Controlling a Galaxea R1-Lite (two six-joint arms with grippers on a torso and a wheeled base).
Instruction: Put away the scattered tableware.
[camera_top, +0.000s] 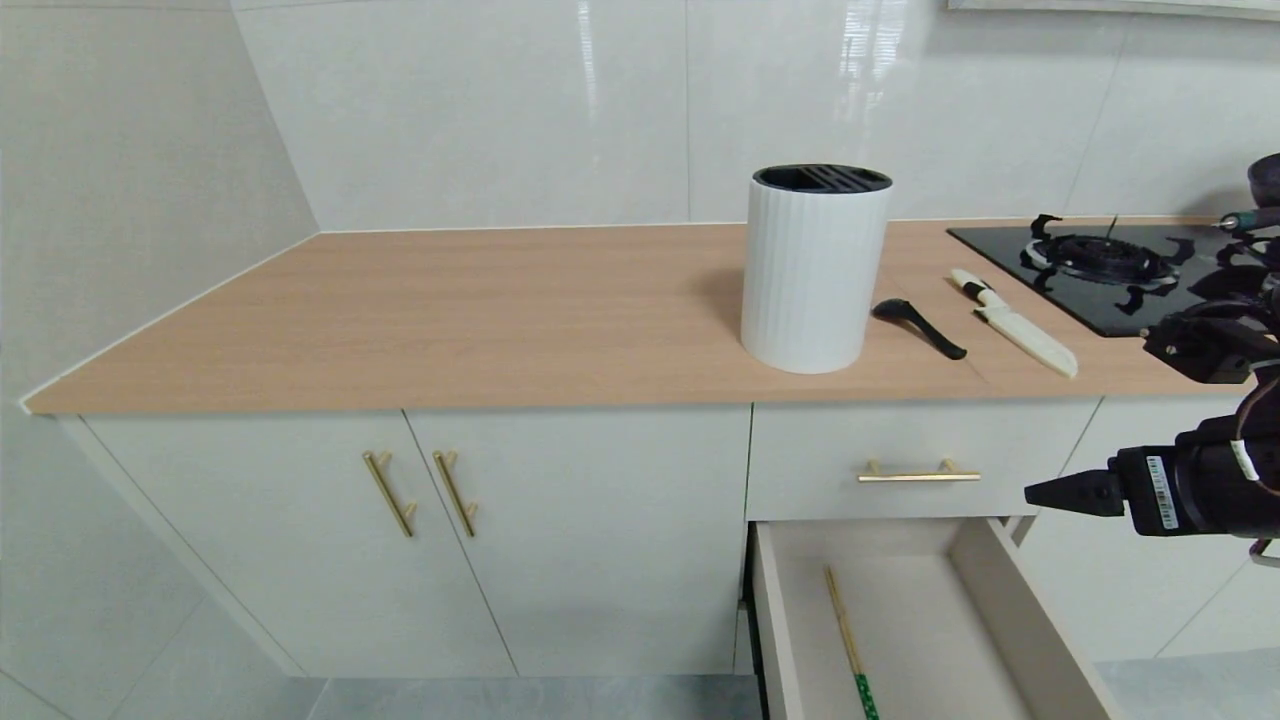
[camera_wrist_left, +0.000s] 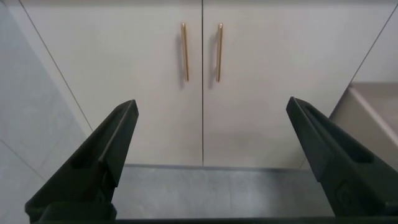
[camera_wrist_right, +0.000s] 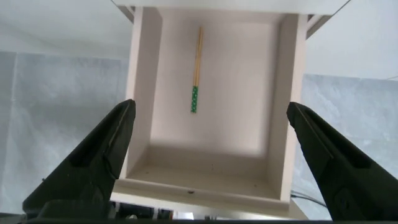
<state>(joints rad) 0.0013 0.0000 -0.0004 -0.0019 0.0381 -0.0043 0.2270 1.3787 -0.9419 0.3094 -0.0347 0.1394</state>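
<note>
The pair of chopsticks (camera_wrist_right: 196, 68) lay on the floor of the open drawer (camera_top: 1000, 600), side by side and lengthwise, their green-patterned ends toward the drawer's front. I had the right gripper (camera_wrist_right: 210, 106) hanging above that drawer, its claw released, jaws spread wide with nothing between them.

Up on the wooden countertop (camera_top: 450, 320) the rest of the tableware was loose. A black spoon (camera_top: 918, 327) lay just beside the base of the white ribbed utensil holder (camera_top: 812, 280), and a pale-handled knife (camera_top: 1015, 322) lay near it on the side toward the gas hob (camera_top: 1100, 265), apart from both. The holder stood upright, its black slotted top showing.

Above the open drawer sat a shut drawer with a brass bar handle (camera_top: 918, 475). My left gripper (camera_wrist_left: 211, 102) was low down, facing the two cabinet doors (camera_wrist_left: 249, 93) with their paired brass handles (camera_wrist_left: 185, 51); its claw was likewise released and held nothing.
</note>
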